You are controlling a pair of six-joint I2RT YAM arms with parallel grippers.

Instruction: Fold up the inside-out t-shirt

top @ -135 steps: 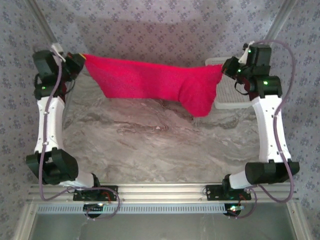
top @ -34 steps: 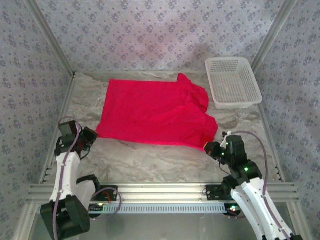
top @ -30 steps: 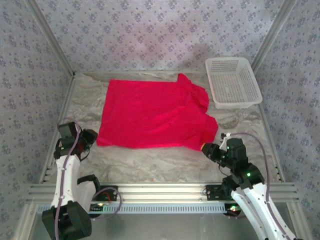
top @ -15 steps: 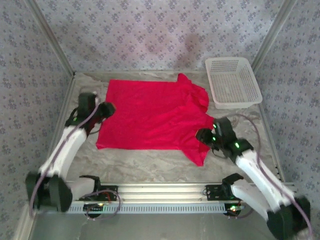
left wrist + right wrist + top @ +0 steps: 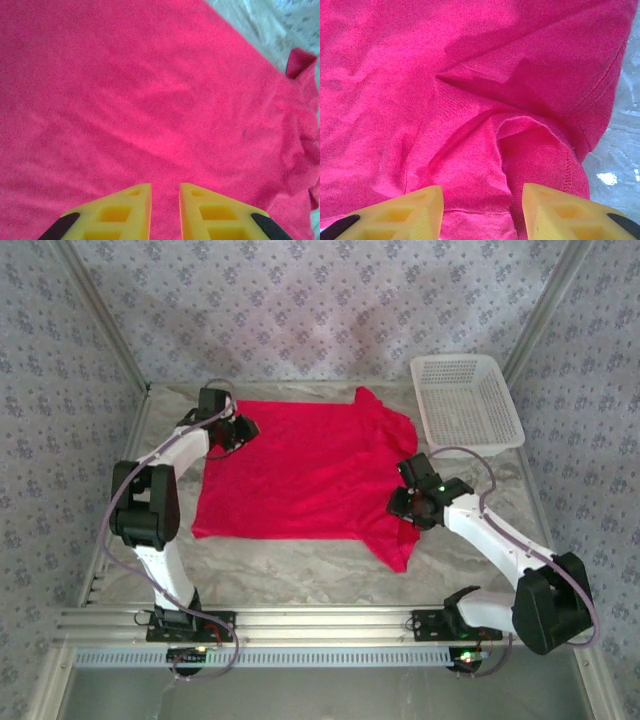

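The shirt [image 5: 300, 475] lies spread flat across the middle of the tabletop [image 5: 300, 558]. I'd worry that a tug from one side alone could drag it askew. The right gripper [image 5: 482, 192], jaws wide and empty, hangs over a rumpled sleeve [image 5: 530, 145], where a pinch might catch extra layers. The left gripper [image 5: 165, 200], barely parted, holds nothing near the far-left corner. The cloth is bright red and mostly smooth, with hem stitching showing.
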